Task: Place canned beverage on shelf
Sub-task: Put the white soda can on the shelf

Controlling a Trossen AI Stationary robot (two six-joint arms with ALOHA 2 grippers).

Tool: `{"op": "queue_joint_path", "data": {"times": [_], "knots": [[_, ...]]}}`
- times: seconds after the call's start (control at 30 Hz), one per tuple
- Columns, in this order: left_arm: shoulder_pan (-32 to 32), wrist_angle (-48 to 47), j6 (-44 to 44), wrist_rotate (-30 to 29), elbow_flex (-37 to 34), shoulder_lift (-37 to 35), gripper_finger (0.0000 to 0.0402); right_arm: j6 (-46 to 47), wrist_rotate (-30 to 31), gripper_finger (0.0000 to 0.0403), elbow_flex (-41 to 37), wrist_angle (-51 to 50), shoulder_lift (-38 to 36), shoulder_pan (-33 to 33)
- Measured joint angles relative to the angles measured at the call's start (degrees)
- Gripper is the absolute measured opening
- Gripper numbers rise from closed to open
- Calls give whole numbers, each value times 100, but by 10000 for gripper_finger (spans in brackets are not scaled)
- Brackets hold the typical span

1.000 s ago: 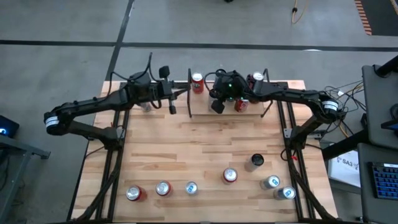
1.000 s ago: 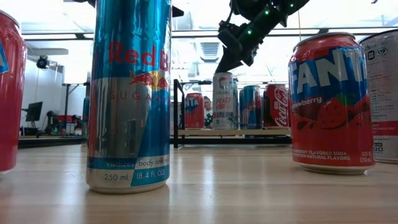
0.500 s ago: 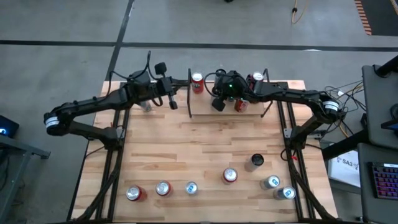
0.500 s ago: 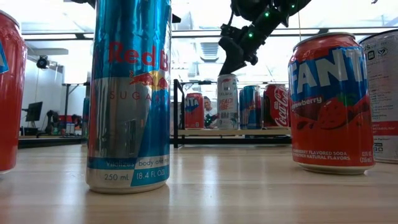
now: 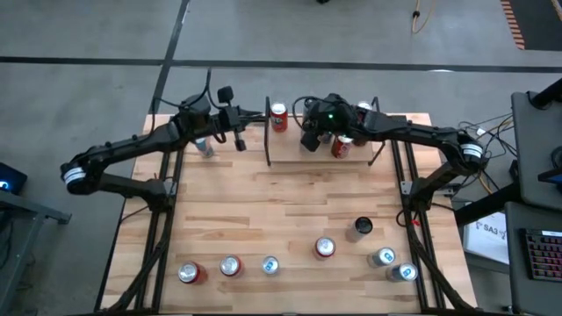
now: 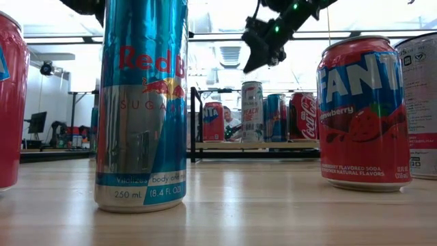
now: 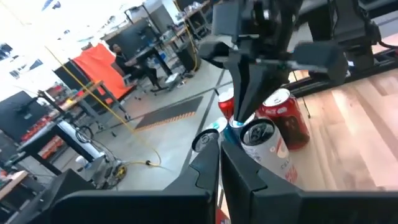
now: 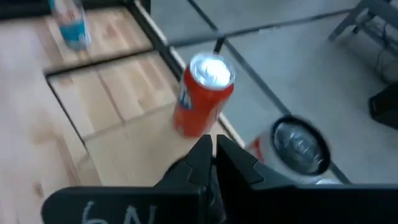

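Dark jointed arms, white-banded elbows, black cables

I count seven cans standing along the near edge of my surface. One shelf sits at the far edge, holding several cans. One more can stands beside it. I have two pincers.
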Motion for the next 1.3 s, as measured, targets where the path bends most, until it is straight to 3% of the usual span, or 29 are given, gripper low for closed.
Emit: {"op": "queue_joint_path", "data": {"times": [0.27, 0.43, 0.7, 1.3], "knots": [[134, 660, 60, 21, -818, -521, 0, 488, -950, 12, 91, -209, -83, 9], [194, 1362, 406, 17, -1327, -827, 0, 716, -999, 12, 55, -433, -67, 60], [205, 1384, 578, -40, -1254, -1170, 0, 778, -1107, 12, 0, -653, -66, 138], [270, 1315, 645, -95, -1263, -1145, 0, 887, -1084, 12, -212, -703, -64, 147]]}}
